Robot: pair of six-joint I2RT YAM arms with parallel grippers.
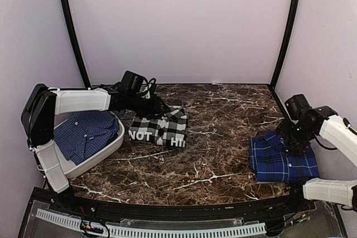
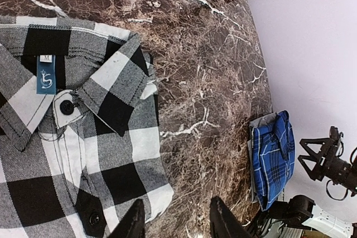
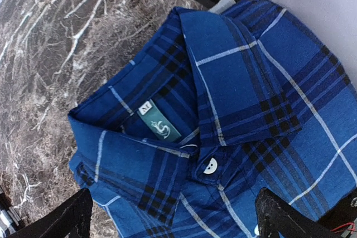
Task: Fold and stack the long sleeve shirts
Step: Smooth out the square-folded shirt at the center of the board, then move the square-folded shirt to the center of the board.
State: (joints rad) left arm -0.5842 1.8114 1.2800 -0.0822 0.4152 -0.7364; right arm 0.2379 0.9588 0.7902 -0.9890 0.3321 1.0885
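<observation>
The black-and-white check shirt [image 1: 159,128] lies folded on the marble table, left of the middle, white lettering toward the front. Its collar and blue label show in the left wrist view [image 2: 83,93]. My left gripper [image 1: 158,106] hovers at its right edge, open and empty [image 2: 177,222], one finger over the shirt's corner and one over bare table. The dark blue plaid shirt [image 1: 283,159] lies folded at the right. My right gripper [image 1: 293,137] is open wide and empty above its collar and white button [image 3: 210,166], its fingertips spread either side [image 3: 178,221].
A white basket [image 1: 117,140] at the left holds another blue, finely checked shirt [image 1: 83,133]. Black frame posts [image 1: 287,32] and pale walls close in the back and sides. The plaid shirt also shows far off in the left wrist view [image 2: 273,157].
</observation>
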